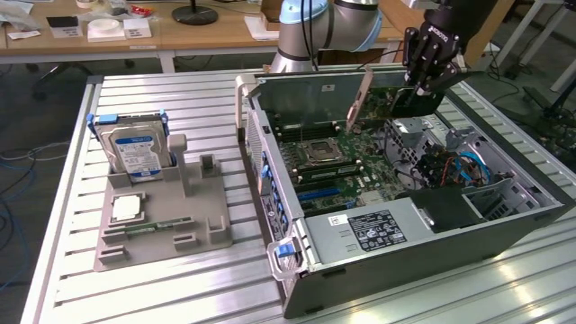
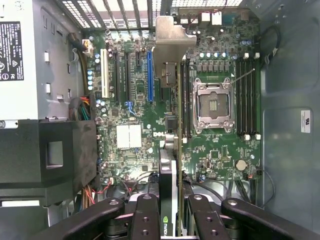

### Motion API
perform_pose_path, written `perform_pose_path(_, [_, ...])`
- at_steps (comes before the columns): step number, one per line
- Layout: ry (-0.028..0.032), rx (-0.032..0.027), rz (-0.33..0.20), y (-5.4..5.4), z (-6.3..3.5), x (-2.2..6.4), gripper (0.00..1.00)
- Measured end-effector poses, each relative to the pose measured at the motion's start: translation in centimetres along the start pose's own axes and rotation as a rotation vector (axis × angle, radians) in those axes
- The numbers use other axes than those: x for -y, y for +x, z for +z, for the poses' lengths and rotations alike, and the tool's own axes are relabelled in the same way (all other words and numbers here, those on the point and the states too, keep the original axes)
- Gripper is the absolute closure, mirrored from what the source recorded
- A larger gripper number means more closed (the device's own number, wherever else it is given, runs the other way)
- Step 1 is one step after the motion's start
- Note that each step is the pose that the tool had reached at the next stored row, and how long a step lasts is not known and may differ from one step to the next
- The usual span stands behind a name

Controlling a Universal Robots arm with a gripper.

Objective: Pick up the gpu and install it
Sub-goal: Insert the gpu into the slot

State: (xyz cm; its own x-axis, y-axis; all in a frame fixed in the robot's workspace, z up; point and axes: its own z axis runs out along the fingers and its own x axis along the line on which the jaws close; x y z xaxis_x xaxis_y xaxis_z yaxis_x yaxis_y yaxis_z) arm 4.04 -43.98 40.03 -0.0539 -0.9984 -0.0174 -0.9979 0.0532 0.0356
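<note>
Fingers (image 2: 147, 217) part-closed, gripping gpu (image 2: 169, 175) edge-on above open case (image 1: 432, 250); card looks offset from blue slot (image 2: 150, 75), so a misaligned descent could jam connector or bracket.

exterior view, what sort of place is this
Probably a robotics lab or test workshop: a robot arm over an open computer case, a slotted metal bench, cluttered wooden desks behind.

Open computer case (image 1: 387, 266) lying on slatted metal table (image 1: 180, 304). Inside case: green motherboard (image 2: 220, 150), CPU socket (image 2: 212, 102), labelled power supply (image 1: 373, 229). Off case, toward the exterior view's left: grey holder (image 1: 162, 246), hard drive (image 1: 135, 152) upright, memory stick (image 1: 158, 227) lying flat.
</note>
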Motion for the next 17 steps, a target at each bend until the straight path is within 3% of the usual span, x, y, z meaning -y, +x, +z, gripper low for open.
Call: perform_pose_path(17, [0.0001,0.0004,0.000,0.00,0.27,0.01,0.73])
